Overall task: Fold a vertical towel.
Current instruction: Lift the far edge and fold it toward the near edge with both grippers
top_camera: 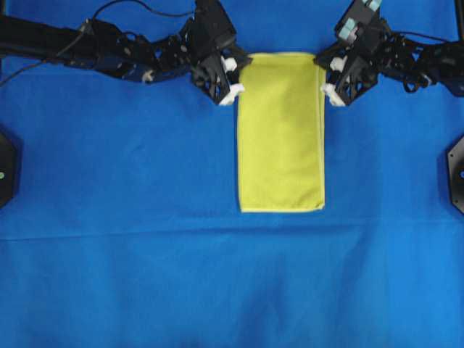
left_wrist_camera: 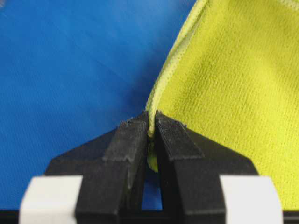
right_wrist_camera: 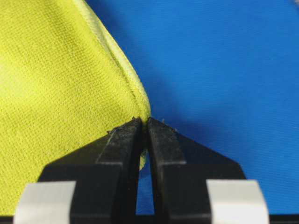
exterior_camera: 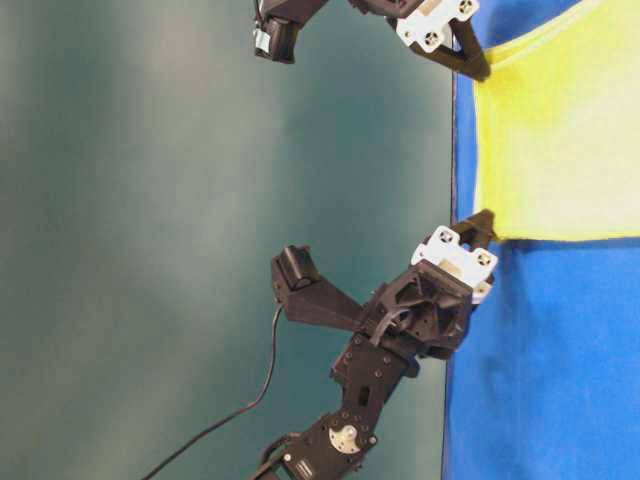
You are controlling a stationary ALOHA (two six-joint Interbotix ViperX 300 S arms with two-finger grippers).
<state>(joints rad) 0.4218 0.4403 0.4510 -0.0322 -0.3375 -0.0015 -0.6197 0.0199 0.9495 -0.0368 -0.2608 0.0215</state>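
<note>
- The towel (top_camera: pixel 281 134), a yellow-green microfibre rectangle with a paler stitched hem, is laid with its long side running from twelve to six o'clock in the overhead view, a little above the middle of the scene.
- A doubled edge is seen along the towel's three o'clock side, where two hem lines run close together.
- The towel's far left edge is pinched by the left gripper (top_camera: pixel 233 78); in the left wrist view the hem is caught between the two black fingertips (left_wrist_camera: pixel 133 133), which are clenched on it.
- The towel's far right edge is grasped by the right gripper (top_camera: pixel 332 81); in the right wrist view the hem is gripped between the closed black tips (right_wrist_camera: pixel 125 133).
- In the table-level view, both pinched edges are seen drawn up off the surface.
- The towel is carried on a blue table cloth (top_camera: pixel 130 217), which covers the whole work surface.
- Black mounts (top_camera: pixel 457 174) are seen at three and nine o'clock at the frame edges.
- No brand, label or readable writing is visible anywhere.
</note>
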